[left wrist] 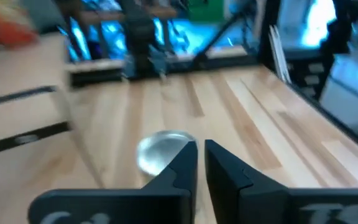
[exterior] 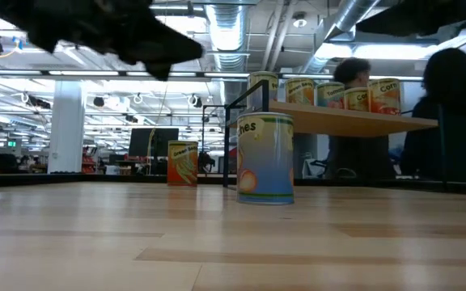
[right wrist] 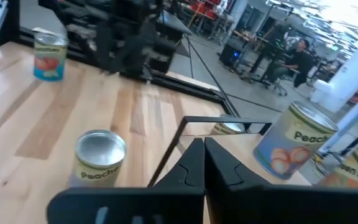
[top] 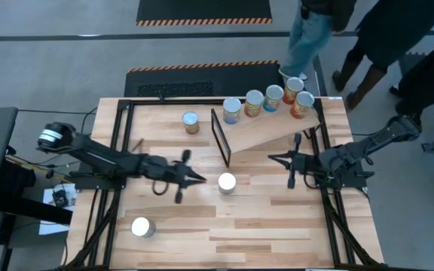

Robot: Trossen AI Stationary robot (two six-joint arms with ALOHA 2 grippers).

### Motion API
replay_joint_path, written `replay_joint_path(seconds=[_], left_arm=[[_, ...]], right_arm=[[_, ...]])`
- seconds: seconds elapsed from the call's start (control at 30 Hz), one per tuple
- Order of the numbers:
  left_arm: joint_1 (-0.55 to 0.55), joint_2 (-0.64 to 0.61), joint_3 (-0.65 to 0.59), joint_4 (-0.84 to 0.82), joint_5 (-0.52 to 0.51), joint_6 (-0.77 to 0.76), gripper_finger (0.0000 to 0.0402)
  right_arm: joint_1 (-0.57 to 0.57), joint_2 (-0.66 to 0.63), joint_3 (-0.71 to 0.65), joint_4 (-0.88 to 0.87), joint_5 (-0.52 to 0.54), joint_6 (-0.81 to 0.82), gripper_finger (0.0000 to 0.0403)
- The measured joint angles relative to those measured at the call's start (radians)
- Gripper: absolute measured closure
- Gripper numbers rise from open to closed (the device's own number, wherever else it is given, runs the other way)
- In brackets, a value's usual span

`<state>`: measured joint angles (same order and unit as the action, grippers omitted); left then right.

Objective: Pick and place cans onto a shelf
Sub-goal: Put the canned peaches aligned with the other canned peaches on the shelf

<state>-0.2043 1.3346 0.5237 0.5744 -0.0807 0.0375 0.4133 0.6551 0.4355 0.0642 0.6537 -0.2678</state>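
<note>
Nearest you in the low view stands a peach can (exterior: pixel 265 158) on the table (top: pixel 277 226), just ahead of your left gripper (top: pixel 200 178). Its fingers (left wrist: pixel 182 168) sit almost together with only a thin slit between them, holding nothing. Your right gripper (top: pixel 271 158) hovers beside the shelf's (top: pixel 277 128) lower edge, its fingers (right wrist: pixel 194 163) pressed nearly shut and empty. Five cans (top: pixel 273 98) line the shelf's far edge. Another can (top: pixel 191 122) stands beyond the black frame (top: pixel 220 137), and one (top: pixel 142 226) stands apart near the table's front.
</note>
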Motion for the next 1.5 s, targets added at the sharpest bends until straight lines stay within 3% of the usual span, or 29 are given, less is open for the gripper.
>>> replay_joint_path(seconds=[0.2,0.37,0.7,0.83,0.93,1.1,1.3,1.5], left_arm=[[-0.006,0.174,0.276,-0.302,0.04,0.032,0.033],[-0.025,0.28,0.428,-0.438,0.014,0.057,0.03],[-0.053,0.445,0.553,-0.557,-0.153,0.128,0.0291],[-0.059,0.463,0.559,-0.559,-0.243,0.163,0.0291],[-0.059,0.466,0.559,-0.572,-0.257,0.18,0.0291],[-0.058,0.465,0.56,-0.587,-0.247,0.188,0.0315],[-0.058,0.461,0.563,-0.614,-0.225,0.232,0.039],[-0.071,0.399,0.584,-0.687,-0.1,0.207,0.04]], right_arm=[[-0.001,-0.011,0.0,0.0,0.004,-0.03,0.0393],[-0.006,-0.031,0.0,0.002,0.004,-0.072,0.0389],[-0.039,-0.041,0.0,-0.003,0.004,-0.073,0.0389],[-0.043,-0.041,0.0,-0.005,0.003,-0.073,0.0389],[-0.043,-0.041,0.0,-0.004,0.003,-0.073,0.0391],[-0.043,-0.04,0.0,-0.004,0.003,-0.073,0.039],[-0.043,-0.04,0.0,-0.004,0.002,-0.071,0.0389],[-0.043,-0.04,0.0,-0.005,0.002,-0.07,0.039]])
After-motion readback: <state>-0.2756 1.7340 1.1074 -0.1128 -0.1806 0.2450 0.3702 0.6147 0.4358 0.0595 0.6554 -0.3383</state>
